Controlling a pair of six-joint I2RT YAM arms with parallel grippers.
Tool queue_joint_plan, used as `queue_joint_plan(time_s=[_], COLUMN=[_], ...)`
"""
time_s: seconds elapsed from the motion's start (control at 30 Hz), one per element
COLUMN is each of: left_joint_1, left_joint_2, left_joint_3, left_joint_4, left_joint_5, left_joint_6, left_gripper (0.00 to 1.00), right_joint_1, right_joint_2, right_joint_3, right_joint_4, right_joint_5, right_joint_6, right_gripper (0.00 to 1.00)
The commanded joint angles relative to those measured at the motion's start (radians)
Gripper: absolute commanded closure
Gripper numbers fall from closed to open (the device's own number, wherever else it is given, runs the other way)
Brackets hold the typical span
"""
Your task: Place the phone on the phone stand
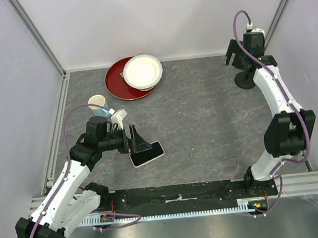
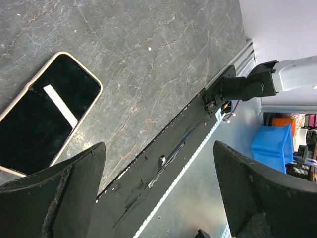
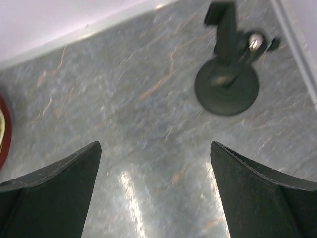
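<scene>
The phone lies flat on the grey table, black screen up inside a pale rim, at the near left. In the left wrist view the phone sits at the left, beside one finger. My left gripper hovers over the phone's near-left end, open and empty, and its jaws frame the table's black front edge. The phone stand, black with a round base, stands at the far right. My right gripper hangs just left of the phone stand, open over bare table.
A white plate rests on a red plate at the back centre. A light blue cup stands behind the left arm. White walls and metal rails enclose the table. A black strip runs along the front edge.
</scene>
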Motion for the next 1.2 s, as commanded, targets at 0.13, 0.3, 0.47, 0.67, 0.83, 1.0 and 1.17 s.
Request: queue_joint_plan(time_s=[0.13,0.3,0.47,0.67,0.83,1.0,1.17], left_joint_1=[-0.006,-0.006,-0.006,-0.006,-0.006,-0.006,-0.006], left_joint_2=[-0.047,-0.053,-0.047,-0.052,-0.041,-0.047,-0.05], left_joint_3=[-0.011,-0.012,-0.011,-0.014,-0.012,-0.017,-0.017], left_joint_4=[0.066,0.072,0.075,0.077,0.081,0.08,0.078], left_joint_5=[0.039,0.054,0.059,0.056,0.062,0.048,0.03], left_joint_6=[0.025,0.028,0.028,0.028,0.028,0.023,0.02], left_gripper=[0.05,0.04,0.04,0.04,0.04,0.05,0.05], right_joint_1=[-0.101,-0.104,-0.104,-0.104,-0.106,-0.107,-0.089], right_joint_2=[0.293,0.38,0.434,0.479,0.491,0.48,0.404], right_joint_3=[0.336,0.43,0.509,0.557,0.592,0.579,0.491], right_joint_4=[-0.051,-0.088,-0.112,-0.112,-0.122,-0.125,-0.114], right_joint_5=[0.06,0.1,0.143,0.164,0.201,0.148,0.097], right_joint_6=[-0.031,-0.025,-0.052,-0.11,-0.135,-0.112,-0.083], right_gripper=[0.02,0.02,0.14,0.35,0.48,0.87,1.0])
